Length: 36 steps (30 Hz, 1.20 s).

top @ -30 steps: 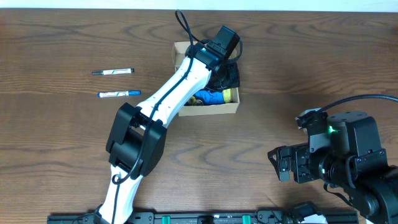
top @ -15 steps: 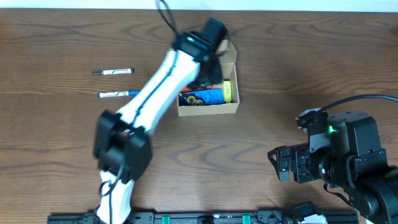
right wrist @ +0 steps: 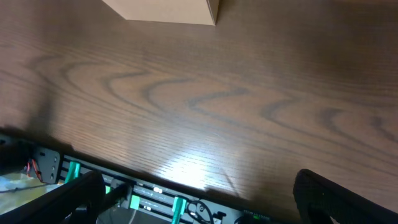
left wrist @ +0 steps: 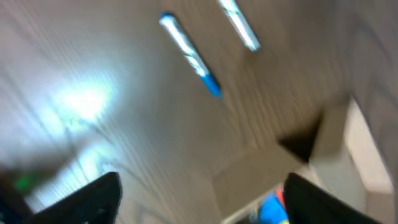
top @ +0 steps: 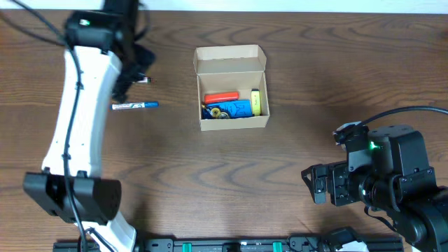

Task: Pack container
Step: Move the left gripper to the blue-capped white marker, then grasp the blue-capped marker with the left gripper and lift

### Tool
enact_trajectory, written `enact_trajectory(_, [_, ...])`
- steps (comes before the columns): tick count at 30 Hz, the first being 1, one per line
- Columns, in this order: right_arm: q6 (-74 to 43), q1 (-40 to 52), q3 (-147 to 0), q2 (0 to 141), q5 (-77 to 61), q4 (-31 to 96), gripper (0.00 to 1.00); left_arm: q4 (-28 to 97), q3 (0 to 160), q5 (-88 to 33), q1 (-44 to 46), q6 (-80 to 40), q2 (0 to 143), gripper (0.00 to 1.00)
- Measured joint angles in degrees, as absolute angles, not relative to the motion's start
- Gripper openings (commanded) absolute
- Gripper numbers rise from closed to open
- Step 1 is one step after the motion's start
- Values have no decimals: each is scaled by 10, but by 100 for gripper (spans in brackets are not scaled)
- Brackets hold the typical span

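Although the left wrist view is blurred, the left gripper [left wrist: 202, 190] can be read: its two fingers [left wrist: 99, 196] sit at the lower corners, wide apart, released and empty. From overhead, the left arm [top: 77, 126] runs up the table's left side, and its wrist covers most of the second marker [top: 145, 79], leaving only one end showing. The blue-capped marker [top: 135, 106] lies fully exposed just beside the arm.

The container [top: 232, 122] stands at centre, toward the far edge of the table [top: 315, 70], with its lid flap [top: 231, 59] open at the back. Orange, blue and yellow items lie inside; what they are is hard to make out.

The right gripper [right wrist: 199, 180] is likewise spread and empty over bare wood, with only a corner of the container cut off at the top of its view. The right arm [top: 378, 178] is cropped by the frame at lower right.

Bare wood surrounds the container on all sides; it stands well apart from both markers and from the right arm.
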State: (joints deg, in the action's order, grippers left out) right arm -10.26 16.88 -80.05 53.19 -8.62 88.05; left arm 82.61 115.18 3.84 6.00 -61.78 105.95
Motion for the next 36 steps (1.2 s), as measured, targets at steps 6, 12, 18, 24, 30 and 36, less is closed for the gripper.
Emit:
enact_trajectory(6, [-103, 169, -801, 532, -86, 880, 99, 808, 1100, 38, 12, -689, 1075, 95])
enact_trajectory(12, [-103, 169, -801, 532, -86, 881, 99, 718, 1019, 22, 9, -733, 1076, 96])
enact_trajectory(18, [-103, 169, -801, 532, -86, 880, 99, 601, 915, -2, 9, -772, 1076, 99])
enact_trajectory(24, [-103, 169, -801, 532, -86, 881, 99, 514, 835, -11, 9, -799, 1077, 100])
enact_trajectory(30, [-103, 169, -801, 532, -86, 881, 99, 488, 818, -22, 8, -811, 1105, 95])
enact_trajectory(36, [-103, 169, -801, 532, -86, 881, 99, 484, 822, -54, 4, -811, 1178, 95])
